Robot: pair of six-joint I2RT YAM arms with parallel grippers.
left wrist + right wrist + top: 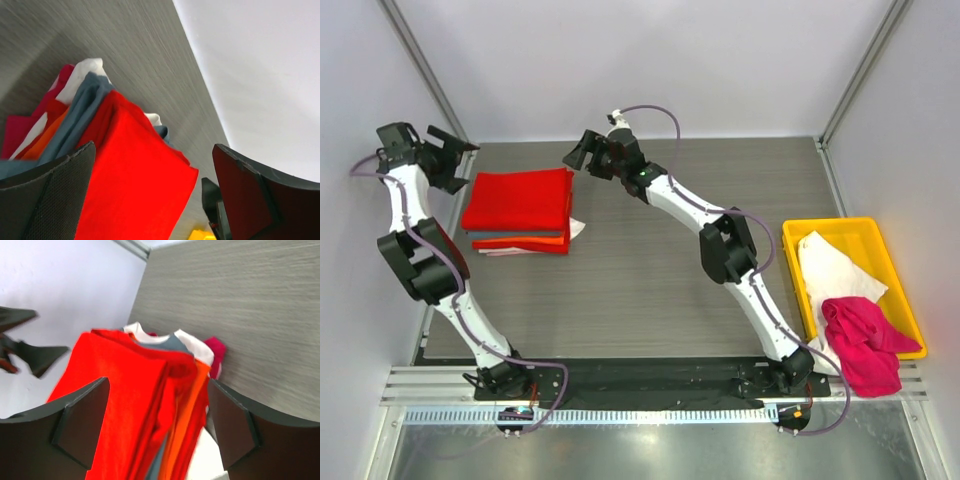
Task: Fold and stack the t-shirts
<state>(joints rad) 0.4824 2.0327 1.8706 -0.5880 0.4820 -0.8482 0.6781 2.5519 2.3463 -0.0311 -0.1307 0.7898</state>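
A stack of folded t-shirts (518, 205) lies at the table's back left, with a bright red one (135, 180) on top. Below it show grey-blue (80, 115), orange (187, 410), white (85, 67) and magenta (15, 135) edges. My left gripper (445, 160) hangs open just left of the stack, nothing between its fingers (50, 195). My right gripper (578, 158) stands open off the stack's back right corner, also empty; in its wrist view the right gripper (157, 425) frames the red shirt (110, 390) from above.
A yellow tray (840, 225) sits at the right edge of the table. It holds a crumpled white shirt (835, 265) and a magenta shirt (860, 345) that spills over its near end. Grey walls close in the table at back and sides.
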